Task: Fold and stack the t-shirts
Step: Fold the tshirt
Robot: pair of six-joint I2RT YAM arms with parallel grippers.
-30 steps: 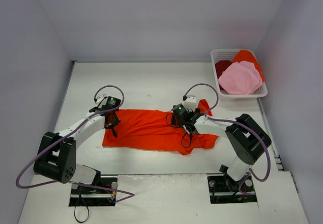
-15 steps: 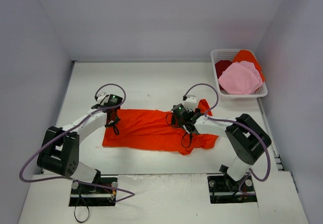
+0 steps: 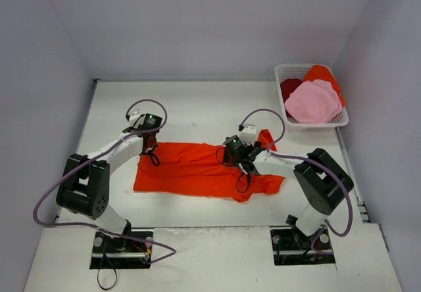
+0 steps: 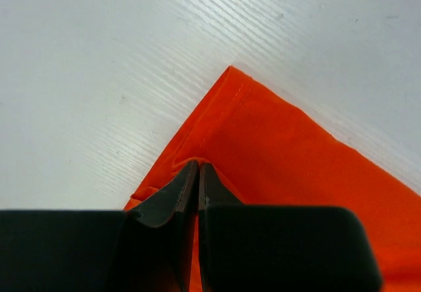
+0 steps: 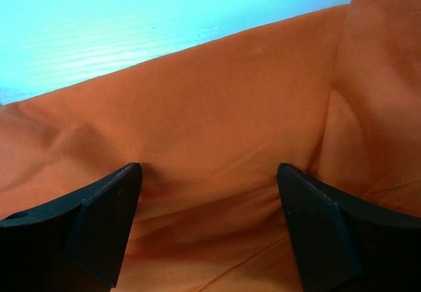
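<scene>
Orange-red t-shirt [image 3: 191,168] lies spread on the bench [image 3: 197,108] between the two arms, lengthwise left to right. Left hand [image 4: 198,165] is closed, its tips pinching puckered cloth just inside the shirt's far-left corner. Right hand [image 5: 207,168] is wide open over the shirt's right part, fingers down at the cloth, gripping nothing. Pink t-shirt [image 3: 312,102], dark red t-shirt [image 3: 289,87] and a second orange t-shirt [image 3: 322,73] sit piled in the white basket [image 3: 279,85] at the far right, well apart.
</scene>
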